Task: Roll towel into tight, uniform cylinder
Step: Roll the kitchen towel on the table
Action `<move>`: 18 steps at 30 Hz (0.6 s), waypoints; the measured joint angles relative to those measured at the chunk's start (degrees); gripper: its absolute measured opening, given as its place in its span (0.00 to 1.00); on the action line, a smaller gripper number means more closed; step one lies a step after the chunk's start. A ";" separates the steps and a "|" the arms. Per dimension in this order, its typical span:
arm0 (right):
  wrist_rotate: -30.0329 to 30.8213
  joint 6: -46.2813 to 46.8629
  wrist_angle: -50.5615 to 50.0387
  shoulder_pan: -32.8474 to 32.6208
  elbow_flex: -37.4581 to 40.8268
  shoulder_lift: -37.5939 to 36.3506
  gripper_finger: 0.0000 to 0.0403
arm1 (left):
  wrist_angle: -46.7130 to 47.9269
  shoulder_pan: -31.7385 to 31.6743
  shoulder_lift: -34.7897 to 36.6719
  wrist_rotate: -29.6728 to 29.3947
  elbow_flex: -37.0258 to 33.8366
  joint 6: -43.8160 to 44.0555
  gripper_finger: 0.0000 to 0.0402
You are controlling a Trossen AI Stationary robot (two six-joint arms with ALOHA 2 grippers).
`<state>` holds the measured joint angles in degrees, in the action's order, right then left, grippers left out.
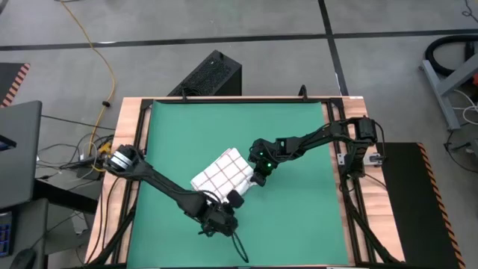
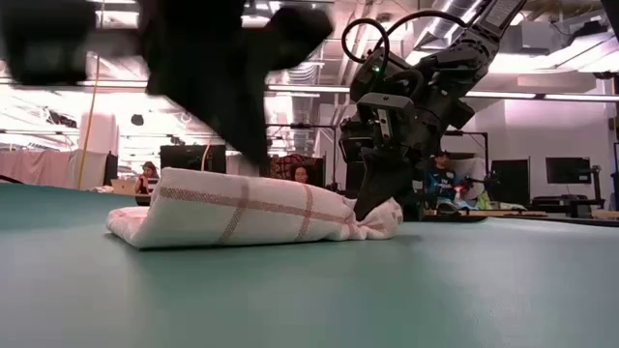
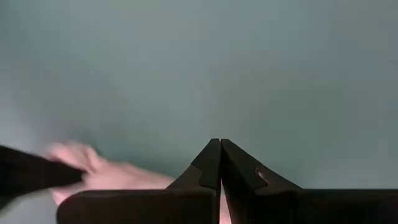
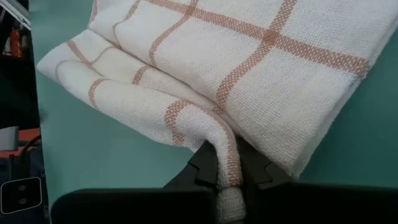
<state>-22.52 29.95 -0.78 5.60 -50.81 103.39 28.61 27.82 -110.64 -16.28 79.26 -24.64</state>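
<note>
The white towel [image 1: 222, 173] with thin red checks lies on the green mat [image 1: 299, 217] as a loose, flattish roll [image 2: 242, 211], angled across the mat's middle. My right gripper [image 1: 258, 176] stands at the roll's right end, shut on a ridge of cloth [image 4: 227, 168]. My left gripper [image 1: 236, 199] is shut, by the roll's near side. In the left wrist view its fingertips [image 3: 219, 143] show over bare mat, with the towel [image 3: 106, 174] blurred beside them. In the low view it is a dark blur [image 2: 253, 145] in front of the towel. My right gripper pinches a raised fold of the towel's right end [image 4: 227, 163], bearing a red stripe, between its two fingers [image 4: 200, 167]. The fingers slant down from the table's far right. The rest of the towel lies on the mat, its end bunched up at the fingers [image 2: 382, 217].
Wooden frame rails [image 1: 136, 134] border the mat on the left and right. A black box [image 1: 213, 75] stands past the far edge. A loop of cable [image 1: 240, 246] hangs from my left arm. Bare mat [image 1: 202, 127] lies on the far side. People sit in the room behind [image 2: 150, 177].
</note>
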 joint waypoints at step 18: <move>0.09 0.02 -0.02 -0.32 0.00 0.00 0.09 | 15.76 -1.28 -0.34 -14.52 -0.37 15.96 0.00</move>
<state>-22.44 29.98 -0.80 5.28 -50.81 103.39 44.37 26.54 -110.98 -30.80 78.89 -8.68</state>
